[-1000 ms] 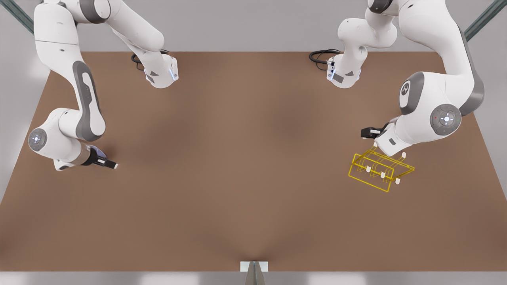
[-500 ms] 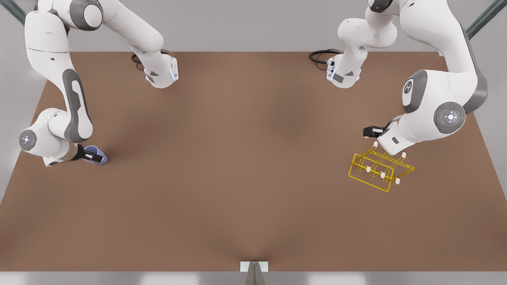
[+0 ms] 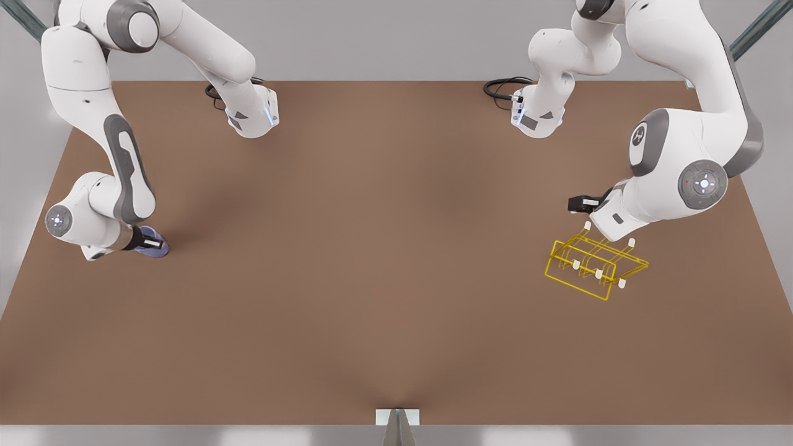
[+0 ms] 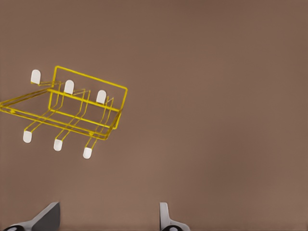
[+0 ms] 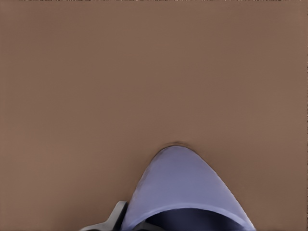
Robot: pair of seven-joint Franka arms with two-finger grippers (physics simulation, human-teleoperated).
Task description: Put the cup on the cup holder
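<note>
Lavender cup [image 5: 185, 187] sits between right end effector [image 3: 150, 243] fingers.

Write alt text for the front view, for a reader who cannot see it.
On a brown table, the right gripper at the front view's left is at a lavender cup. At the front view's right, the left gripper hangs open just behind a yellow wire cup holder with white-capped prongs.

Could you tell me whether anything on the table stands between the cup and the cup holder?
Nothing visible does. The cup sits at the right gripper near the front view's left edge, and the cup holder stands far across bare brown table, below the left gripper, which is open.
</note>
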